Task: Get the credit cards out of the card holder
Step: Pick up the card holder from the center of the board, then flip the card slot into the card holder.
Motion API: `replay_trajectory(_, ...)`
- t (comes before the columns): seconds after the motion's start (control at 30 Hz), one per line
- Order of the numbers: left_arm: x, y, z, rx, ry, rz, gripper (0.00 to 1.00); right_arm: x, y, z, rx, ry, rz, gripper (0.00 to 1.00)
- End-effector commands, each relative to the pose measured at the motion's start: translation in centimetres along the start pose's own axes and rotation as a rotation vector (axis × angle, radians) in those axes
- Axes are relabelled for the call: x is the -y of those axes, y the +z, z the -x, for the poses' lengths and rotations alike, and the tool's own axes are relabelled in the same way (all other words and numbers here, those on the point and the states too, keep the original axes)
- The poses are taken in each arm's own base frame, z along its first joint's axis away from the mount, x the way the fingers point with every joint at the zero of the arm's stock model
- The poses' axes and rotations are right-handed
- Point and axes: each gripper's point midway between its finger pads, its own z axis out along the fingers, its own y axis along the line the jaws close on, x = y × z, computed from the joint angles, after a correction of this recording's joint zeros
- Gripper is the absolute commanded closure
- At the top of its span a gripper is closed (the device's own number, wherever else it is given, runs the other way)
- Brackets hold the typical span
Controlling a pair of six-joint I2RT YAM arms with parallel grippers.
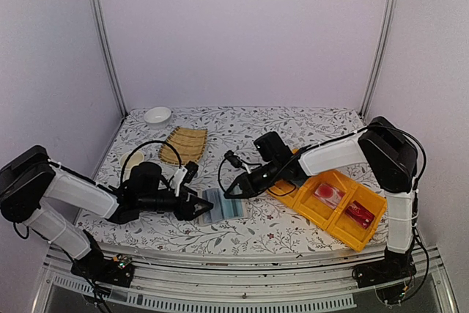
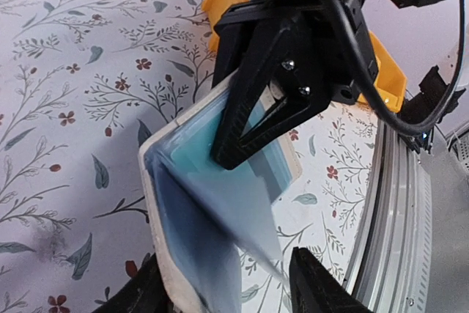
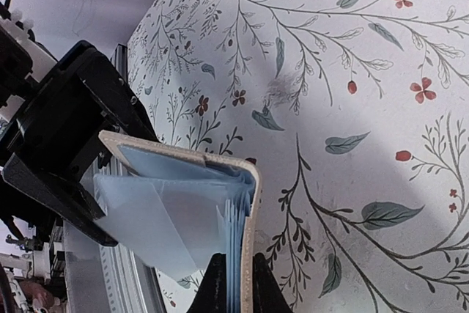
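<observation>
Pinching one edge of the card holder (image 1: 220, 207) with the right fingers (image 3: 209, 291), closed tight, the beige cover and the grey-blue pocket layers caught between the tips. Not telling card from lining among those thin layers.

Straddling the opposite end of the card holder with the left fingers (image 2: 315, 291), standing wide apart. One tip lying just beside the beige rim, the other off to the side with a bare strip of cloth showing in between. Gripping nothing on that side.

Held opened out above the floral worktop (image 1: 293, 126), near its front edge and between the two arms, pockets facing up, beige cover underneath. Lifting at a tilt from the fold, a pale translucent flap.

Showing a teal band inside a pocket, right under the right fingertips as seen from the left wrist; card or lining, not telling which.

Sitting well apart on the right, under the right arm, a yellow tray (image 1: 306, 205) holding reddish items, too small for naming.
</observation>
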Motion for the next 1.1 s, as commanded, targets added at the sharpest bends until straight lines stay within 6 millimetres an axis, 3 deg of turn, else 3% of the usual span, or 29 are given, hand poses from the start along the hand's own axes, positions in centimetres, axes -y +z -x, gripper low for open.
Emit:
replay_trajectory(0.0,1.9,-0.4,1.3,0.054,0.030,-0.098,0.42,-3.5,-2.0,2.5,0.076,-0.111,0.078,0.98)
replay_trajectory(0.13,2.8,-0.8,1.5,0.070,0.052,-0.139,0.40,-4.1,-2.7,3.1,0.095,-0.131,0.090,0.98)
replay_trajectory(0.17,3.1,-0.9,1.7,0.080,0.063,-0.152,0.44,-4.2,-2.7,3.2,0.098,-0.136,0.098,0.98)
replay_trajectory(0.23,3.6,-1.4,2.1,0.105,0.079,-0.176,0.63,-4.6,-2.8,3.3,0.102,-0.147,0.119,0.98)
replay_trajectory(0.3,4.6,-2.0,2.6,0.140,0.098,-0.218,0.69,-5.2,-2.9,3.4,0.108,-0.164,0.151,0.98)
replay_trajectory(0.4,5.8,-3.1,3.5,0.201,0.132,-0.263,0.68,-6.3,-3.4,3.7,0.126,-0.186,0.203,0.98)
replay_trajectory(0.57,5.6,-3.6,3.8,0.227,0.141,-0.245,0.70,-8.1,-4.2,4.2,0.143,-0.234,0.270,0.98)
replay_trajectory(0.73,7.0,-4.7,4.5,0.276,0.164,-0.304,0.68,-9.7,-5.0,3.4,0.133,-0.290,0.351,0.98)
replay_trajectory(0.9,8.2,-5.5,5.0,0.310,0.193,-0.360,0.57,-11.8,-6.4,3.1,0.140,-0.351,0.437,0.98)
replay_trajectory(1.07,9.7,-6.5,6.0,0.344,0.229,-0.426,0.54,-13.1,-7.1,2.9,0.147,-0.412,0.509,0.98)
